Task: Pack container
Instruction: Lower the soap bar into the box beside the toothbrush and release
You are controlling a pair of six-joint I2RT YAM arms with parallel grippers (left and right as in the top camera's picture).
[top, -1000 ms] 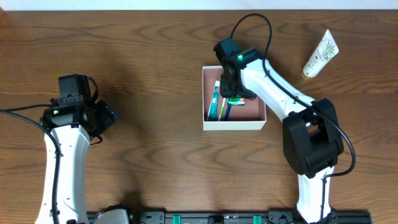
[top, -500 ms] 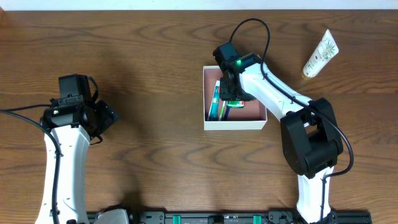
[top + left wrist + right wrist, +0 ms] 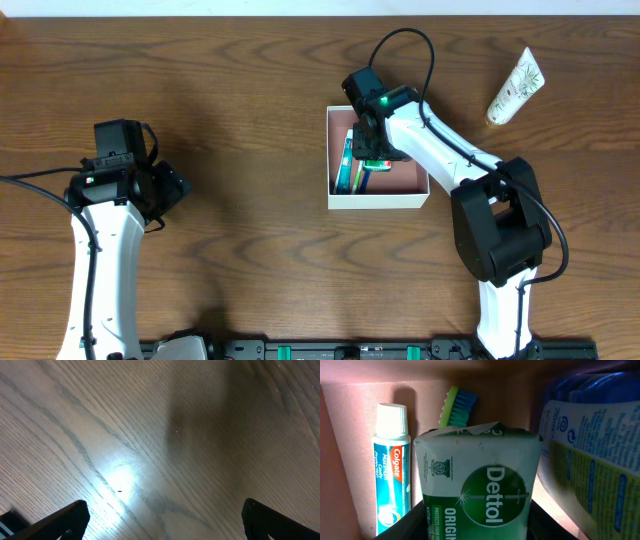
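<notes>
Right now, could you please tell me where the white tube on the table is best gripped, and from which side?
Probably mid-body on the white tube, from above, closing across its narrow width: it stands upright on its cap on the table, with nothing beside it.

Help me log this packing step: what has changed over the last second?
The right gripper, still holding the Dettol pack, barely moved inside the container. Nothing was picked up or released. The left gripper, the container and the tube at the far right stayed put.
</notes>
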